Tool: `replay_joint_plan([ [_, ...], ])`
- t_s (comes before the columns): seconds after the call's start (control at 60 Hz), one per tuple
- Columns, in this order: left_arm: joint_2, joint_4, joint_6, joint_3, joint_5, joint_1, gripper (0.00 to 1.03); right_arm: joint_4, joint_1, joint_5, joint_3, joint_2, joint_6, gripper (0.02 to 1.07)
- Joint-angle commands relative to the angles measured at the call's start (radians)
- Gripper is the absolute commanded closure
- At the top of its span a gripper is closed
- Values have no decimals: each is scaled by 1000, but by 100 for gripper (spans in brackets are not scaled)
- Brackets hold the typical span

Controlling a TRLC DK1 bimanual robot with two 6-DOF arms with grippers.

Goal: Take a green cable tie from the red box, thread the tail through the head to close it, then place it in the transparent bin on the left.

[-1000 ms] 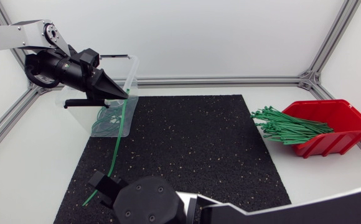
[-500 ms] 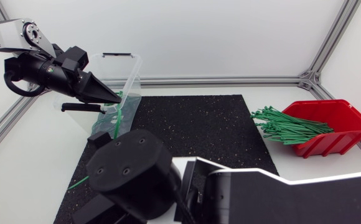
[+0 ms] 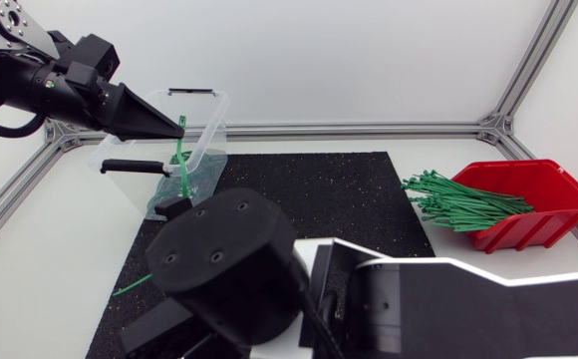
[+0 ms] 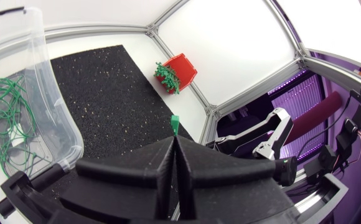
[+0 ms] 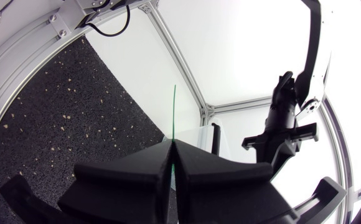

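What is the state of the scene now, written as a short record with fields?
left pincer: shut on green cable tie, beside transparent bin
right pincer: shut on the same tie, farther along it
tie shape: straight, not yet closed
bin contents: looped green ties
red box: holds loose green ties, far from both pincers

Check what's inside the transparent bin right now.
A tangle of looped green cable ties lies on the floor of the transparent bin, seen best from the left wrist. In the head view my right arm covers the bin's near end.
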Motion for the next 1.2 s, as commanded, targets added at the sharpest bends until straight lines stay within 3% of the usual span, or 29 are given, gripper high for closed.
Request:
replay_joint_plan([
  [0.0,-60,15,-3,2,19,1,100,-42,-21,1,51,-29,67,102],
  [0.2,-149,134,-34,-75,22,6,100,-348,-118,-122,232,-27,294,102],
  [0.417,-230,300,-135,-143,20,5,100,-516,-169,-209,301,-21,393,102],
  [0.517,-236,312,-155,-147,17,-12,100,-626,-207,-335,342,-16,442,102],
  [0.75,-248,325,-182,-155,14,-35,100,-647,-267,-407,331,-4,527,102],
  [0.95,-268,384,-218,-195,1,-48,100,-750,-344,-567,394,31,606,102],
  [1.033,-291,452,-251,-241,-3,-55,100,-798,-380,-669,425,39,629,102],
  [1.117,-331,585,-325,-311,-41,-80,100,-865,-417,-764,470,54,662,102],
  [1.183,-362,676,-379,-357,-72,-101,100,-879,-437,-786,486,62,692,102],
])
